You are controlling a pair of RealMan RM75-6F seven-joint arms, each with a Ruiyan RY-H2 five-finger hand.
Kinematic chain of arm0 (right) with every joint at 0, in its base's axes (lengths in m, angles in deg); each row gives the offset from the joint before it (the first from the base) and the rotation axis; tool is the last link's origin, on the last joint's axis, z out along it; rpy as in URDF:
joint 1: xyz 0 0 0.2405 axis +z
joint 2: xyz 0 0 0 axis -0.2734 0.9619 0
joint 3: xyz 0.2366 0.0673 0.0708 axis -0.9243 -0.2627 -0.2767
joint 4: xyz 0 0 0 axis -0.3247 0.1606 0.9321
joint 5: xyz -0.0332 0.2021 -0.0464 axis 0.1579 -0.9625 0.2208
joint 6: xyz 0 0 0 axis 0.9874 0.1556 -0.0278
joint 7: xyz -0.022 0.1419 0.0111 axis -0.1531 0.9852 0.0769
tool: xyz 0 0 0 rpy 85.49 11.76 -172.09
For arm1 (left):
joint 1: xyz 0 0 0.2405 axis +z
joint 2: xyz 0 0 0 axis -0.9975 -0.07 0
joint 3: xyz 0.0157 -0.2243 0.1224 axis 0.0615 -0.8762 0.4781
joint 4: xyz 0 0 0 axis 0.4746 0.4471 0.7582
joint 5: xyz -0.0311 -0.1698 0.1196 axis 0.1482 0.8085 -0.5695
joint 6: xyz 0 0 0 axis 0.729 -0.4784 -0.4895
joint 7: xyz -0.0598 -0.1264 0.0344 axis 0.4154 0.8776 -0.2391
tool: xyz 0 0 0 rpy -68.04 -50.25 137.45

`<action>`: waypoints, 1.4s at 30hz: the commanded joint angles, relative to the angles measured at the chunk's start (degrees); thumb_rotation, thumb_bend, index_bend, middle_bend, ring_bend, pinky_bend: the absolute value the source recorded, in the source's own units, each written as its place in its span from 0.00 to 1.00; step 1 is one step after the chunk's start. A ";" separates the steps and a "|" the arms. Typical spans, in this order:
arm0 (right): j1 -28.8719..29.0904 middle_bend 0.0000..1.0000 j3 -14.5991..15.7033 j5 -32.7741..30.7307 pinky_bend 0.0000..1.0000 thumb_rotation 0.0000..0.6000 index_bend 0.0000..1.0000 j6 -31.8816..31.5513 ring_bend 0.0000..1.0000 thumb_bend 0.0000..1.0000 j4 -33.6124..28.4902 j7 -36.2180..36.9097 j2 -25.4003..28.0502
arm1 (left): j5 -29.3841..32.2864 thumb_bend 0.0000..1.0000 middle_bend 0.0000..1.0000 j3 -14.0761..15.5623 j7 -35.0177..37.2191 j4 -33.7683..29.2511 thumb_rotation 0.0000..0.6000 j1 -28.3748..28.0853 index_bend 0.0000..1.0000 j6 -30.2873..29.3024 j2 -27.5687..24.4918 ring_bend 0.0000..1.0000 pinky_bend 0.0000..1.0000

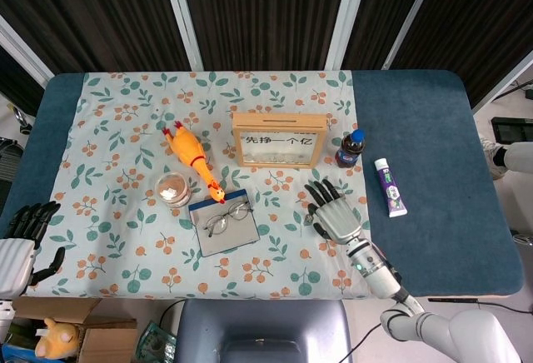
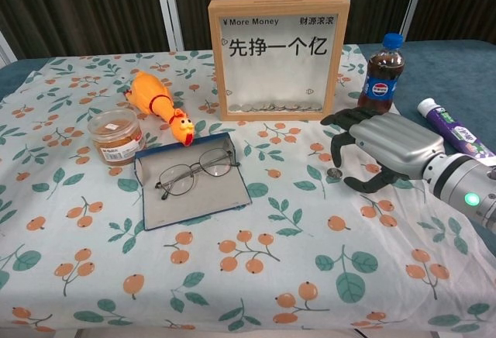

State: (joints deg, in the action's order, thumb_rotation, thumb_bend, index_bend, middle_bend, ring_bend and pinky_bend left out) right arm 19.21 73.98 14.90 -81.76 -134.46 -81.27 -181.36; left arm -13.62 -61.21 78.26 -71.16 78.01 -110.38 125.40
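1. Right robot hand [image 2: 380, 148] held palm down over the floral cloth [image 2: 256, 260], fingers [image 2: 339, 140] spread and arched, nothing gripped; same hand in the head view at [image 1: 333, 213].
2. Small coin [image 2: 334, 173] flat on the cloth just below the arched fingertips, between fingers and thumb; touching or just clear, cannot tell.
3. Second coin seen on the cloth earlier, now hidden by the right hand.
4. Left robot hand [image 1: 21, 242] far off at the desk's near left edge, fingers apart and lightly curled, holding nothing; seen in the head view only.
5. Wooden frame box [image 2: 277, 56] upright behind the right hand, glass front with printed characters, a row of coins along its inner bottom.
6. Cola bottle [image 2: 383, 70] upright with blue cap, just beyond the right hand, beside the frame's right side.
7. Toothpaste tube [image 2: 453, 127] lying on the bare blue desk [image 1: 433, 130], to the right of the bottle.
8. Spectacles [image 2: 194, 174] resting, lenses down, on a grey case [image 2: 194, 191] near the cloth's middle, well apart from the right hand.
9. Rubber chicken [image 2: 159, 104] lying diagonally behind the case, head toward it.
10. Small lidded jar [image 2: 115, 135] left of the case, near the chicken.
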 commanded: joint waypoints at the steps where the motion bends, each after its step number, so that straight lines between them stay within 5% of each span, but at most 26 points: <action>1: 0.03 0.19 -0.17 -0.08 0.07 1.00 0.58 0.37 0.00 0.51 -0.26 -0.28 0.08 | 0.00 0.45 0.07 -0.01 0.02 0.00 1.00 0.02 0.00 -0.04 0.01 0.01 0.01; 42: 0.71 0.19 -1.50 -0.91 0.07 1.00 0.57 4.22 0.00 0.51 -3.76 -5.26 1.37 | 0.32 0.45 0.07 -0.29 0.08 -0.11 1.00 0.32 0.00 -0.54 0.02 0.01 0.01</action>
State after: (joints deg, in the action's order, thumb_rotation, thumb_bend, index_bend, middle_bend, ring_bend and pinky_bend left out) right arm 19.90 72.49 13.98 -77.58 -138.19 -86.49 -180.01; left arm -13.31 -61.50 78.34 -71.27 78.33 -110.92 125.43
